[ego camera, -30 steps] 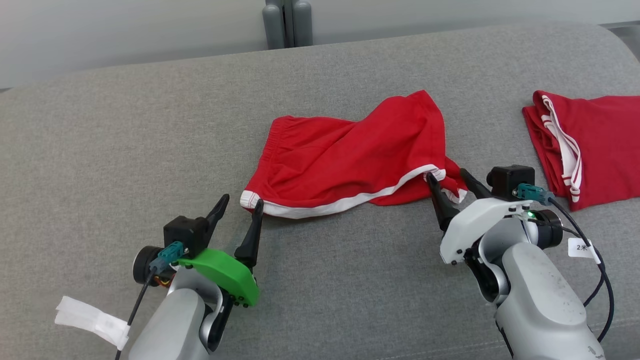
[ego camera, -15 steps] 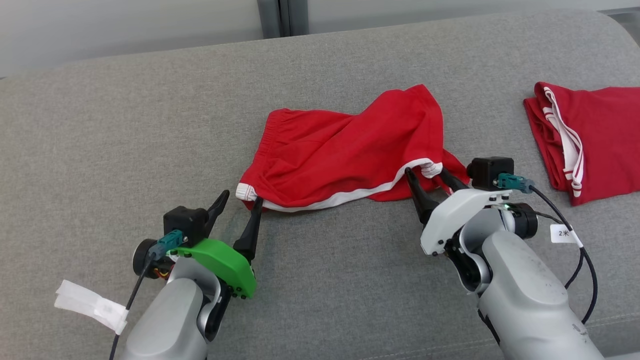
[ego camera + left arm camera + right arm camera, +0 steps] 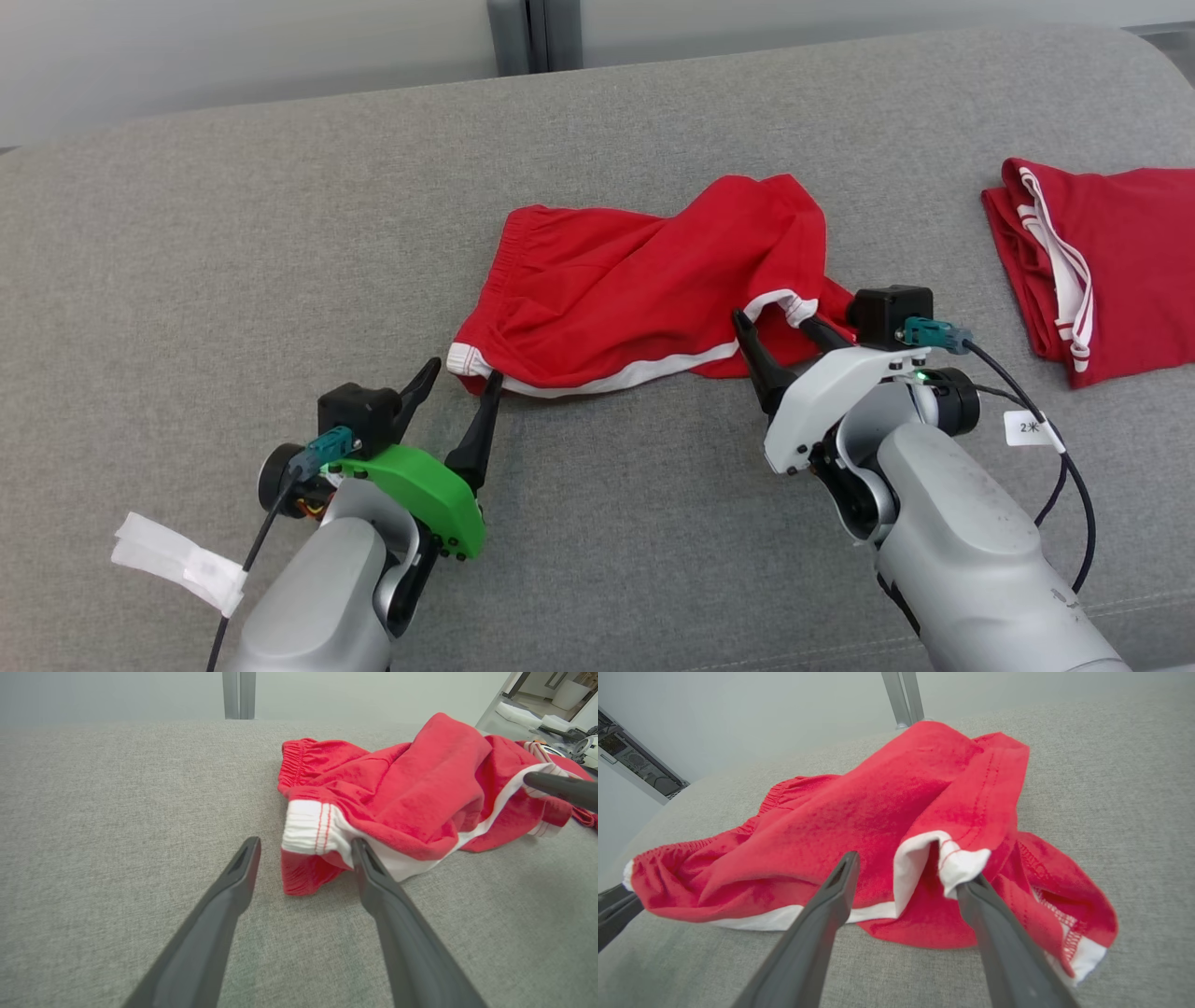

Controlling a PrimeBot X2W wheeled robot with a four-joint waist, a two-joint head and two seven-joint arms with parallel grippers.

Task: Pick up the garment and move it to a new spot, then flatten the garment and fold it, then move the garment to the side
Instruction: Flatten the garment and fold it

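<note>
Left gripper [image 3: 464,371], right gripper [image 3: 772,317]: agape at garment [image 3: 616,289]

Left end effector [image 3: 463,371], right end effector [image 3: 772,319] agape

The garment [image 3: 635,289] ahead of both end effectors was bright red with a white hem band. Red stitch lines crossed the white cuff by the left end effector [image 3: 463,370]. That one had dark grey fingers [image 3: 219,914] and a green mount [image 3: 411,485], while the right end effector [image 3: 771,317] had a white mount [image 3: 831,392]. Right of it lay a second garment [image 3: 1130,271], red with white stripes. The worktop [image 3: 233,261] was flecked grey.
</note>
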